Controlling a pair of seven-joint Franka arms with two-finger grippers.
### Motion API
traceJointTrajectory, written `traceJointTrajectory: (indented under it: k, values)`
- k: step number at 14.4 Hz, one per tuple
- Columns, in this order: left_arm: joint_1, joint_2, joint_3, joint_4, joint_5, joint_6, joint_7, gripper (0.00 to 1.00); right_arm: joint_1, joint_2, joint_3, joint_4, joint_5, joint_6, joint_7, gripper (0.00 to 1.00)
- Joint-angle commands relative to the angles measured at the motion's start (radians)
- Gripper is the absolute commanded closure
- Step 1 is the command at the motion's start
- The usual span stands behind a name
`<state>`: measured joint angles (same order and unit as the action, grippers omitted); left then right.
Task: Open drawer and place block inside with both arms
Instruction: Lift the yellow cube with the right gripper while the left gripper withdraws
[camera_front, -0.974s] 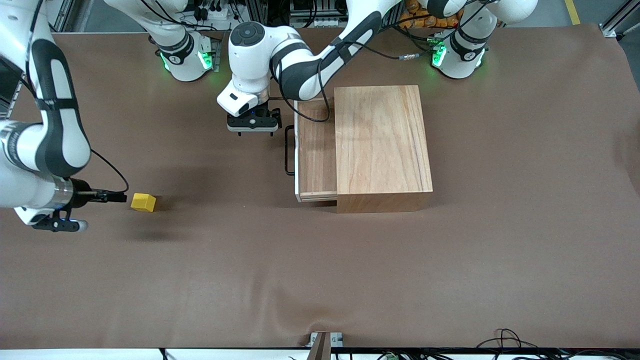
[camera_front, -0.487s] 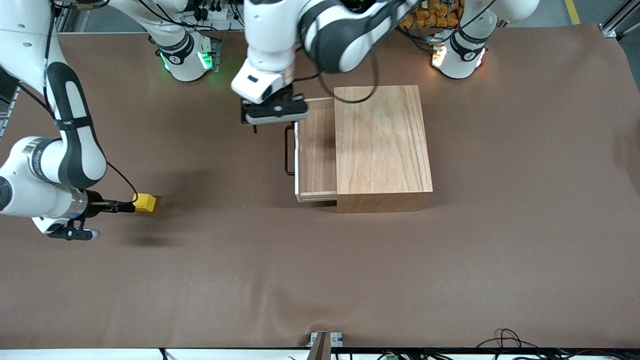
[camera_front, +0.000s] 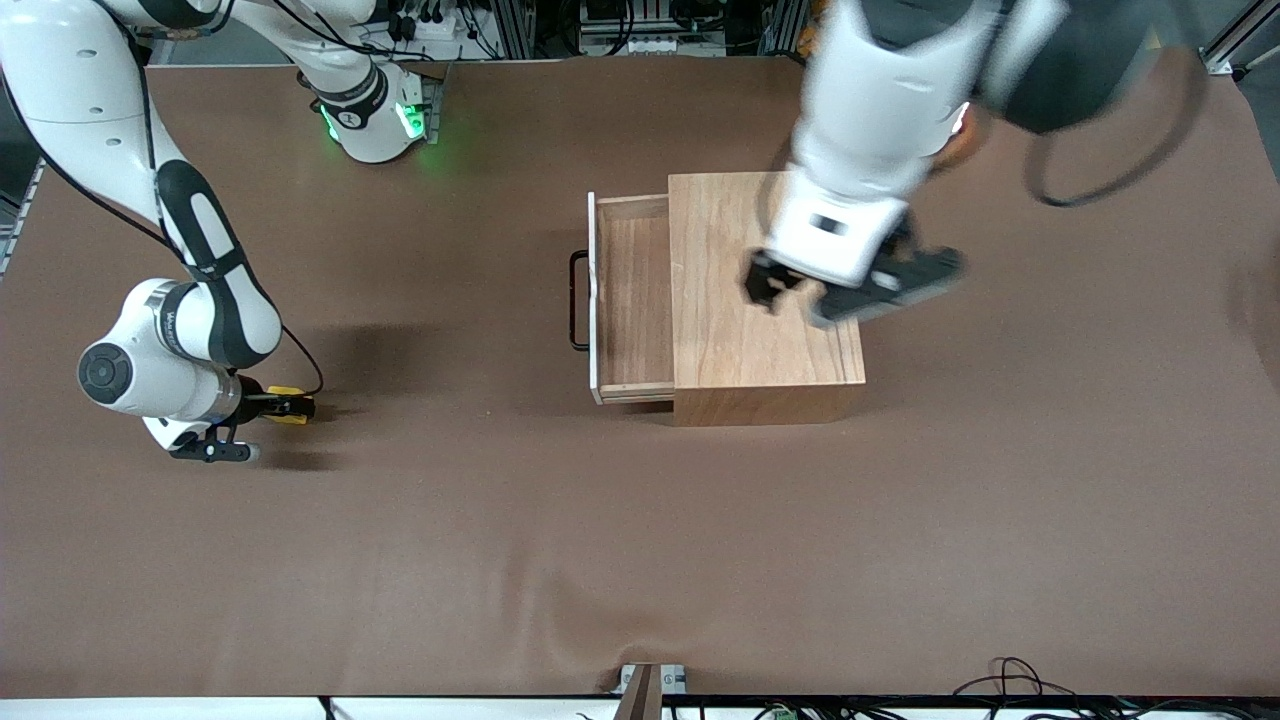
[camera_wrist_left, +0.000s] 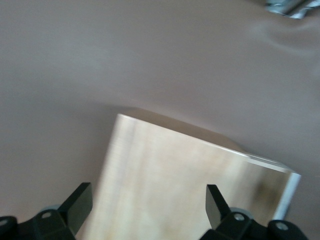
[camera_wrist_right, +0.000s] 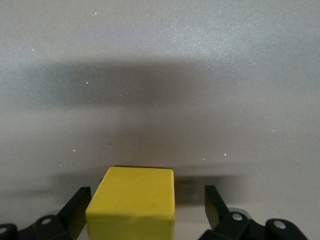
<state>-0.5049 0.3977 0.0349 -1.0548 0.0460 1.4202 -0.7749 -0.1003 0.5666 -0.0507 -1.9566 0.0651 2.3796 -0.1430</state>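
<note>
The yellow block (camera_front: 300, 414) lies on the brown table toward the right arm's end. My right gripper (camera_front: 290, 406) is low at the block, open, with a finger on each side of it. In the right wrist view the block (camera_wrist_right: 132, 200) sits between the fingers (camera_wrist_right: 80, 207), nearer one than the other. The drawer (camera_front: 630, 300) stands partly pulled out of the wooden box (camera_front: 765, 330), its black wire handle (camera_front: 575, 300) facing the right arm's end. My left gripper (camera_front: 830, 300) is open and empty, up over the box's top (camera_wrist_left: 175, 165).
The table is covered in brown cloth (camera_front: 640, 540). The right arm's green-lit base (camera_front: 370, 120) stands at the table's edge farthest from the front camera.
My left gripper has swung up from beside the drawer handle to over the box's top. My right gripper has moved in until its fingers are on both sides of the block.
</note>
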Motion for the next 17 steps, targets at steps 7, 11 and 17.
traceJointTrajectory:
  k: [7, 11, 17]
  values:
    - [0.374, -0.235, -0.024, -0.217, -0.018, -0.044, 0.496, 0.00, -0.001, -0.068, 0.015, -0.024, 0.016, -0.049, -0.021, 0.66]
    - [0.447, -0.358, -0.024, -0.344, -0.023, -0.017, 0.554, 0.00, 0.001, -0.135, 0.029, 0.005, 0.016, -0.138, -0.021, 0.77]
    - [0.520, -0.421, -0.023, -0.429, -0.049, 0.028, 0.740, 0.00, 0.028, -0.180, 0.124, 0.286, 0.036, -0.545, -0.007, 0.77]
